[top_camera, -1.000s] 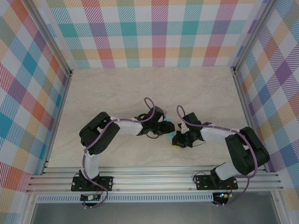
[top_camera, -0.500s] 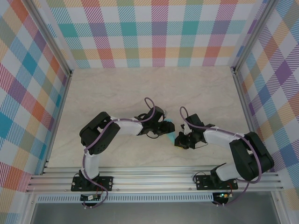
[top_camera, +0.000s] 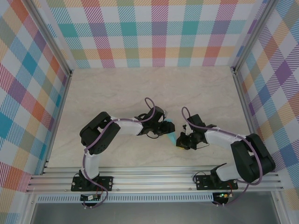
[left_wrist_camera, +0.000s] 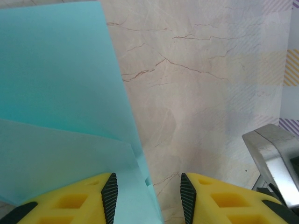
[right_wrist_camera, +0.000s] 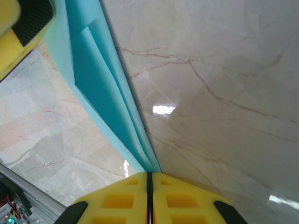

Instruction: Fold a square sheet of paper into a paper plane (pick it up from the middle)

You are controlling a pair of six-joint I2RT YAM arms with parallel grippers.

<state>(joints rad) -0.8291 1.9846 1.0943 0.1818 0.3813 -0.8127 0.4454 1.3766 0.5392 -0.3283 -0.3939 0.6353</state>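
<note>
Over the table [top_camera: 117, 88], facing inward, right tool [right_wrist_camera: 149, 176] pinches the paper plane [right_wrist_camera: 100, 93] (folded); left tool [left_wrist_camera: 148, 189] half parted.

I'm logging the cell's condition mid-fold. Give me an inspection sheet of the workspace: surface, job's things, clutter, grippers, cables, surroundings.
Surface: pale marbled table, glossy, with light glints.
Job's things: cyan paper, partly folded with overlapping layers, between the two grippers near the table's middle.
Clutter: nothing seen.
Grippers: right gripper shut on the paper's folded edge; left gripper jaws apart, the paper's edge lying between them.
Cables: a purple cable loops above each wrist, left cable and right cable, both off the paper.
Surroundings: checked walls on three sides; aluminium rail at the near edge carrying the arm bases.
</note>
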